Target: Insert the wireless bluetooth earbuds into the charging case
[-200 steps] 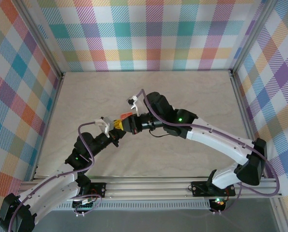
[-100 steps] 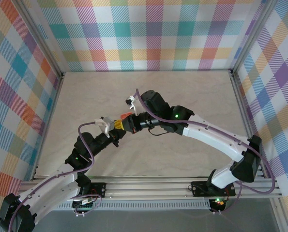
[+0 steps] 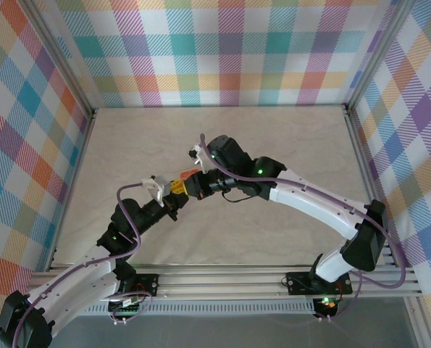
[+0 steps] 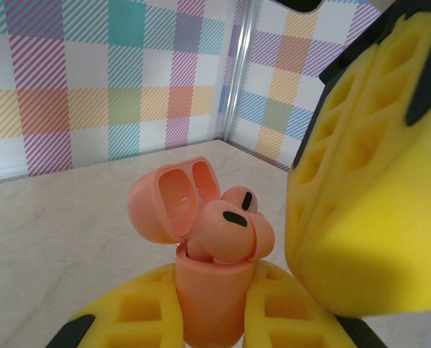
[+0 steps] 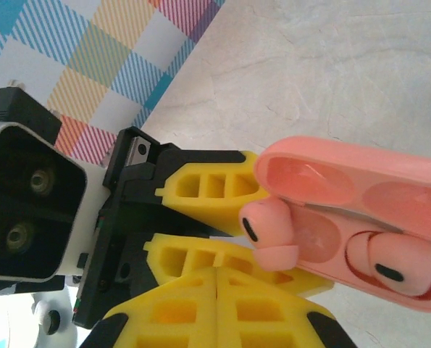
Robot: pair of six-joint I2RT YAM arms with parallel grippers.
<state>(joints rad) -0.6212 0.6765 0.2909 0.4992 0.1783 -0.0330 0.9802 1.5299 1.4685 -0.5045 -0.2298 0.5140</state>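
My left gripper (image 4: 209,293) is shut on a salmon-pink charging case (image 4: 208,290) held upright above the table, its lid (image 4: 168,199) swung open. Two salmon-pink earbuds are in it: one (image 5: 400,262) sits low in its socket, the other (image 5: 269,232) stands proud of the rim. My right gripper (image 5: 216,274) is shut with its yellow fingers pressed together and nothing between them, right beside the proud earbud. In the left wrist view its finger (image 4: 360,188) looms just right of the case. From above, both grippers meet at the case (image 3: 187,174).
The marbled tabletop (image 3: 287,138) lies below, ringed by plaid walls and aluminium posts (image 4: 238,72). The left arm's wrist camera housing (image 5: 27,203) sits close to the right gripper's left side. A purple cable (image 3: 128,210) loops over the left arm.
The right arm's wrist and elbow have swung left, toward the left gripper. The left arm and the case have stayed put.
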